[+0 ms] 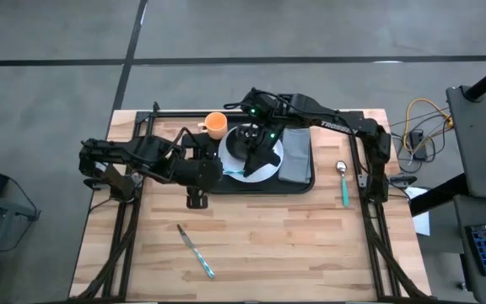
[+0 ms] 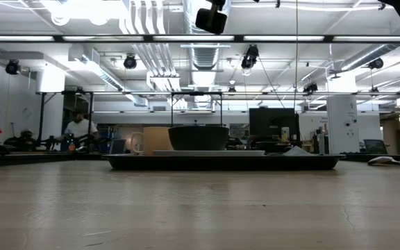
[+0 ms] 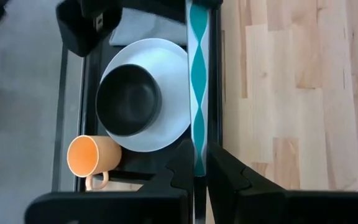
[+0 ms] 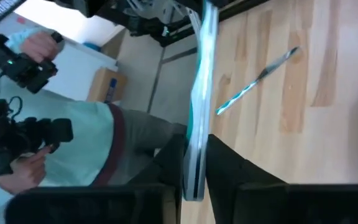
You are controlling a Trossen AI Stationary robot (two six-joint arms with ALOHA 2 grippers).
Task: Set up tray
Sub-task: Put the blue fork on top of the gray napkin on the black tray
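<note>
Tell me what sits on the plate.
A black bowl sits on the white plate, which lies in the tray. The bowl's inside looks empty in the left wrist view; the plate under it is covered.

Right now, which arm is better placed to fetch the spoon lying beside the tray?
Probably right: the spoon lies off the tray's right edge, on that arm's side. The left gripper is at the tray's opposite edge, shut on a teal utensil; the right gripper, over the plate, is closing on the same one.

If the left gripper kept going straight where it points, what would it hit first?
Probably the large flat black tray's near rim: the left gripper, fingers shut on a teal-and-white patterned utensil handle, points along it. Height above the rim is unclear.
</note>
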